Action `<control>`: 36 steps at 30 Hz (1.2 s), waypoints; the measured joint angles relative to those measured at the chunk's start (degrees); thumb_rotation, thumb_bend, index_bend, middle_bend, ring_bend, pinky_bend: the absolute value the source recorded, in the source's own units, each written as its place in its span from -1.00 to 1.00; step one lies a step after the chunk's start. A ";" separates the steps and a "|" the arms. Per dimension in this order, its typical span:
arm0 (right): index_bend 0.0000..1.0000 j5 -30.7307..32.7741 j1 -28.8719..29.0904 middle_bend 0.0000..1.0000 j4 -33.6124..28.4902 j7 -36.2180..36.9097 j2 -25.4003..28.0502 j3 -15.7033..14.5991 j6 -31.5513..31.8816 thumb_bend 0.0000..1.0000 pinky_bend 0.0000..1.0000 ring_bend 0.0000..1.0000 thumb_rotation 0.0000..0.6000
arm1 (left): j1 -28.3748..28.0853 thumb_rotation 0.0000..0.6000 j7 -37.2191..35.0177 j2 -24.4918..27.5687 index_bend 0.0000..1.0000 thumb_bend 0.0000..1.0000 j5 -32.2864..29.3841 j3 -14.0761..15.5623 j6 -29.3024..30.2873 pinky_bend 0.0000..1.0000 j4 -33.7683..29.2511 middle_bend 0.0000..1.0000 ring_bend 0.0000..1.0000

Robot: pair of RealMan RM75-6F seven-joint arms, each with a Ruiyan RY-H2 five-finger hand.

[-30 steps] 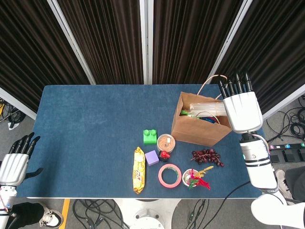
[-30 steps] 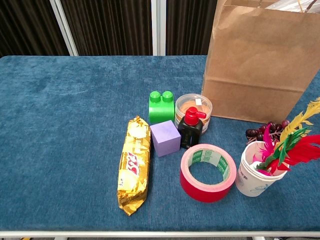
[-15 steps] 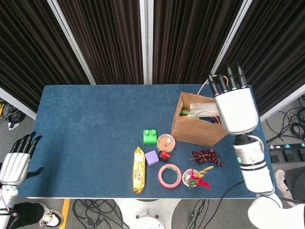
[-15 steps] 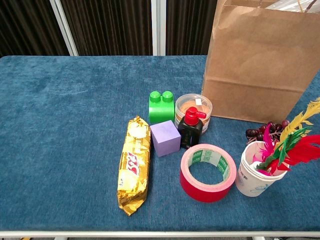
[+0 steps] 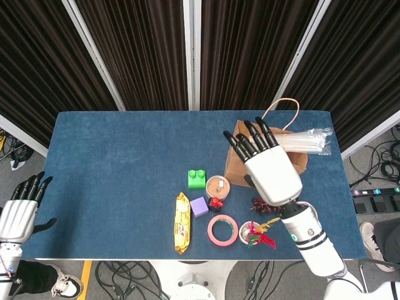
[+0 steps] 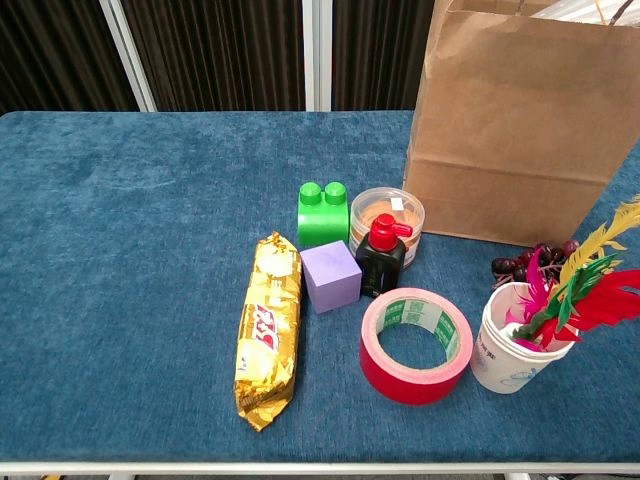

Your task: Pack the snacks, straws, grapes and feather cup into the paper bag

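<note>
Right hand (image 5: 269, 170) is now hovering over the paper bag (image 5: 240, 164), shifted left and toward the table's front edge from where it was a second ago at the bag's right side. Fingers spread wide, palm down, holding nothing. It's covering most of the bag mouth and part of the grapes (image 6: 524, 262) in the head view.

Straws (image 5: 305, 141) are lying across the bag's top, clear pack sticking out past the right rim; before, the hand was hiding that end.

Left hand (image 5: 20, 211) is sitting off the table's left front corner, fingers apart, empty, same spot as before.

Still outside the bag: gold snack pack (image 6: 268, 327) lying flat near the front edge, feather cup (image 6: 512, 345) upright just right of the red tape roll (image 6: 416, 343), grapes between cup and bag. None of these has moved.
</note>
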 measured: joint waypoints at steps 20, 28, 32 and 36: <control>-0.78 -11.16 -15.97 -0.48 0.63 17.28 8.81 -14.67 -3.07 -1.00 -0.79 -0.81 1.00 | -0.02 1.00 -0.24 -0.59 -0.80 -0.86 0.26 0.35 -0.19 -0.71 0.71 -0.83 -1.00; -0.72 -13.38 -19.57 -0.48 8.15 25.00 5.82 -17.86 -4.23 -1.00 -0.76 -0.75 1.00 | -0.02 1.00 -0.06 -0.86 -0.80 -0.87 0.43 0.59 -0.36 -0.71 0.87 -0.83 -1.00; -0.70 -12.87 -20.82 -0.47 12.91 29.05 2.62 -18.55 -5.37 -1.00 -0.72 -0.73 1.00 | -0.02 1.00 -0.08 -1.02 -0.80 -0.87 0.56 0.80 -0.55 -0.71 1.11 -0.83 -1.00; -0.70 -11.66 -21.93 -0.47 16.93 32.23 -1.43 -18.62 -5.93 -1.00 -0.69 -0.73 1.00 | 0.03 1.00 -0.12 -1.09 -0.80 -0.86 0.53 0.76 -0.42 -0.71 1.37 -0.83 -1.00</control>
